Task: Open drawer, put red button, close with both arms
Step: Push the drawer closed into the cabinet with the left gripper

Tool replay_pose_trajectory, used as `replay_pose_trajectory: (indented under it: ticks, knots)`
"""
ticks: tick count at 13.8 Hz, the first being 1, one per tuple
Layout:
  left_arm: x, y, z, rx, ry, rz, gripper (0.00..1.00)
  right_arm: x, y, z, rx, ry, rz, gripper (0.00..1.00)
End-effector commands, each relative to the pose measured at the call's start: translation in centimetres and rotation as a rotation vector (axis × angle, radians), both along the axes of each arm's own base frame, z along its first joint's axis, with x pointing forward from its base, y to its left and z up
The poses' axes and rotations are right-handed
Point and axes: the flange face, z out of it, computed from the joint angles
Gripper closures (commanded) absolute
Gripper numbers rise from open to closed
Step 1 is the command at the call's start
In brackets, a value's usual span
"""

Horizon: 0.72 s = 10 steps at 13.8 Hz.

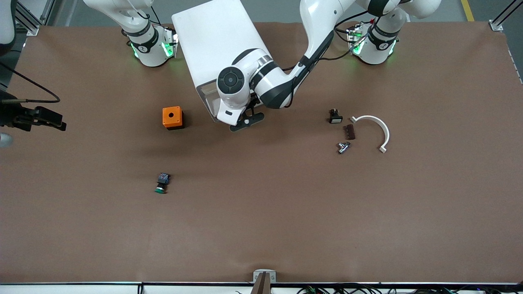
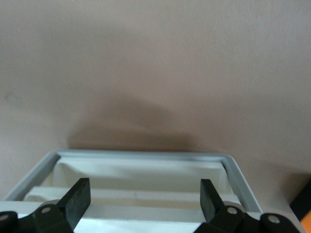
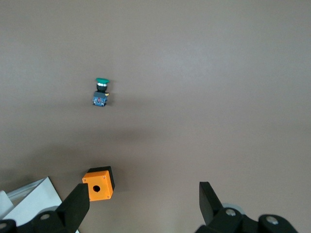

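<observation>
The white cabinet (image 1: pixel 212 45) stands between the two arm bases. One drawer (image 1: pixel 206 98) sticks out a little from its front, toward the camera. My left gripper (image 1: pixel 246 121) hangs open just over that drawer's front edge. In the left wrist view, the left gripper (image 2: pixel 145 194) is spread above the drawer's grey rim (image 2: pixel 141 155) and white inside, with nothing between its fingers. My right gripper (image 3: pixel 144 199) is open high over the table and at the left edge of the front view. The red button shows in no view.
An orange box (image 1: pixel 172 117) with a round hole sits beside the cabinet. A green-capped button (image 1: pixel 162 183) lies nearer the camera. Toward the left arm's end lie a small black switch (image 1: pixel 335 116), a brown block (image 1: pixel 349 132), a metal part (image 1: pixel 343 147) and a white curved piece (image 1: pixel 384 127).
</observation>
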Motion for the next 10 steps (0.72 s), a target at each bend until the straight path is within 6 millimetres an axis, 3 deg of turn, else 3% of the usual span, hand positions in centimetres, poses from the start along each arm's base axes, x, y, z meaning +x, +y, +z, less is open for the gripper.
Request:
replay_pose_trajectory:
  ticks: [1,7,10]
  knots:
    - [-1.2,-0.4,0.4,-0.014,0.05,0.034,0.01,0.0,-0.3,1.7,-0.006,-0.023,0.009,0.0]
    - [-2.1,-0.8,-0.9,-0.058,0.153,0.087,0.01,-0.7,0.3,1.5,-0.011,0.012,0.024,0.0]
    - [-2.4,-0.8,-1.7,-0.082,0.211,0.117,0.01,-0.7,-0.6,1.5,0.0,0.01,0.008,0.0]
